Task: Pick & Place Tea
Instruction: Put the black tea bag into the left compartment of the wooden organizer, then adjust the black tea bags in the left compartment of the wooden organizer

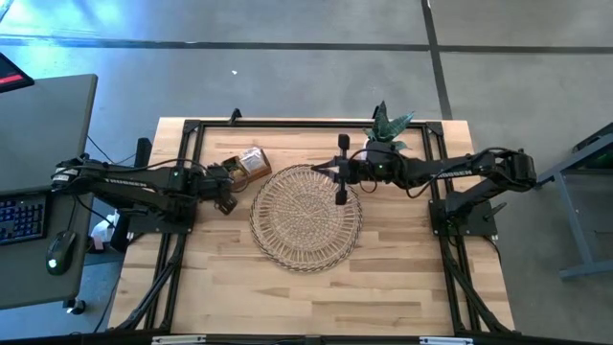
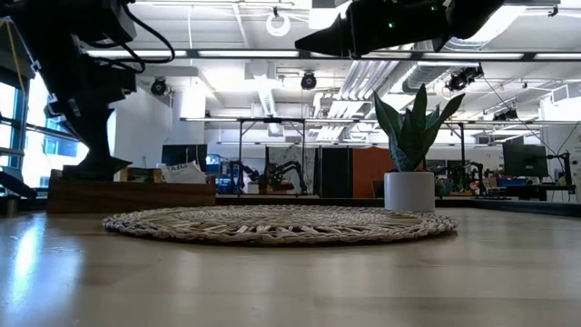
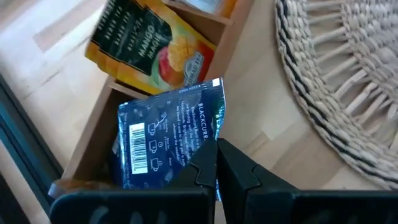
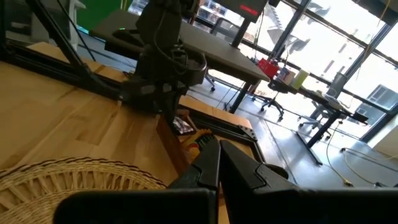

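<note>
My left gripper (image 3: 217, 165) is at the brown wooden box (image 3: 239, 37), shut on a dark blue tea sachet (image 3: 168, 137). It stands left of the round woven tray (image 1: 306, 218) in the high view (image 1: 228, 196). An orange sachet (image 3: 149, 43) leans in the box's adjoining compartment. My right gripper (image 4: 217, 158) is shut and empty, held above the tray's far right part (image 1: 326, 172). No sachet shows on the tray. My left gripper pinches the blue sachet between its two fingers at one edge, near a corner (image 3: 208, 146). The sachet stands tilted ahead of the fingers, over the box's open compartment. Whether its far edge still rests in the box, I cannot tell.
A potted plant (image 1: 388, 125) stands at the table's far edge, right of the tray. The black frame rails (image 1: 192, 192) run along the table's left, right and far sides. Bare wood (image 1: 306, 297) lies near the front edge.
</note>
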Tool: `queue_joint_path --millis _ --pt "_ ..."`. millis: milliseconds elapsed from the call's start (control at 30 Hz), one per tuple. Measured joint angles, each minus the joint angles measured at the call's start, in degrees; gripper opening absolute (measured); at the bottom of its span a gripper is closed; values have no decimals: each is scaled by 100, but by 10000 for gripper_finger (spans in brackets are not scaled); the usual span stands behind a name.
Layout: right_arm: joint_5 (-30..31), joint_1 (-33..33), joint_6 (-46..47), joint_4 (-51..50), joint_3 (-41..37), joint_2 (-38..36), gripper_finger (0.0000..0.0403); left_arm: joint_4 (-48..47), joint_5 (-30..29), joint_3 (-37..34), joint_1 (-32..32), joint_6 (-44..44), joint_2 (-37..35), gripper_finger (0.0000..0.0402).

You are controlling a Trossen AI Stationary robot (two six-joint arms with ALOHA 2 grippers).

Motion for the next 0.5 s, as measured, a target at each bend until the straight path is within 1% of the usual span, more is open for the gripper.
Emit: queue_joint_path --millis 133,300,400,500 --pt "-1 0 5 18 0 0 4 -94 62 0 0 0 10 18" --pt "-2 0 5 17 0 0 4 -198 57 5 0 -2 11 62" --pt "-2 0 6 17 0 0 6 -459 74 232 0 -25 11 84" --pt "-2 0 5 17 0 0 3 -805 79 609 0 -146 17 90"
